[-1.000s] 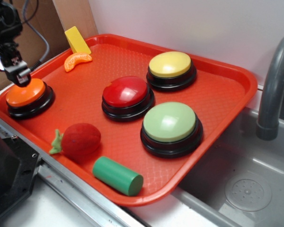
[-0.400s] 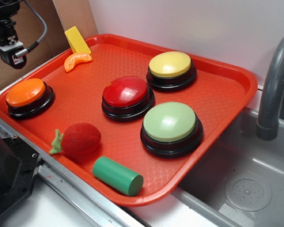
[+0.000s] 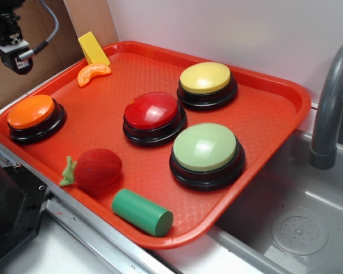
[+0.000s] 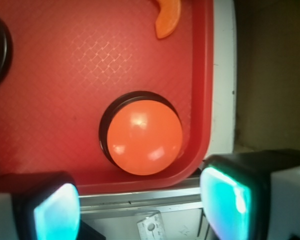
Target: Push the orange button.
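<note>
- Jaws of the gripper (image 4: 140, 207) stand wide apart, holding nothing.
- Orange button (image 4: 144, 136) lies below the gap between them, untouched, in a corner of the red tray (image 4: 65, 75).
- Orange slice (image 4: 167, 17) lies on the tray, apart from the button.

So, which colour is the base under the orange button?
Black. The ring-shaped base under the orange button shows best in the exterior view.
</note>
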Available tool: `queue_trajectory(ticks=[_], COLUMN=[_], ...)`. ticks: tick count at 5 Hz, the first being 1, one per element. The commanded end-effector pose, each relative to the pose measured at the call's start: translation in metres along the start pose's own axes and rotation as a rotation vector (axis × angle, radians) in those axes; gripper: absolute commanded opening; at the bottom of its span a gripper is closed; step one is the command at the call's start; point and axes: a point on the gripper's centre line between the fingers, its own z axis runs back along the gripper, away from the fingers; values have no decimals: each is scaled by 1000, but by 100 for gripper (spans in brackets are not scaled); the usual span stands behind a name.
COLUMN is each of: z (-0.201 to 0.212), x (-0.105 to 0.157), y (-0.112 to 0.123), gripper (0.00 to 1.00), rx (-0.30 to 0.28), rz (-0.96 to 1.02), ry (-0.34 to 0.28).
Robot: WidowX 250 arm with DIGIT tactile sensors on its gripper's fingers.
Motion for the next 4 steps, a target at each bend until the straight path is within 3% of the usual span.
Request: queue_trajectory(ticks=[1,4], z=[33,44], x=[11,12], y=[5,1], gripper=[100,100], rx=[31,32], rz=[-32,-40], ry=[-73,-61])
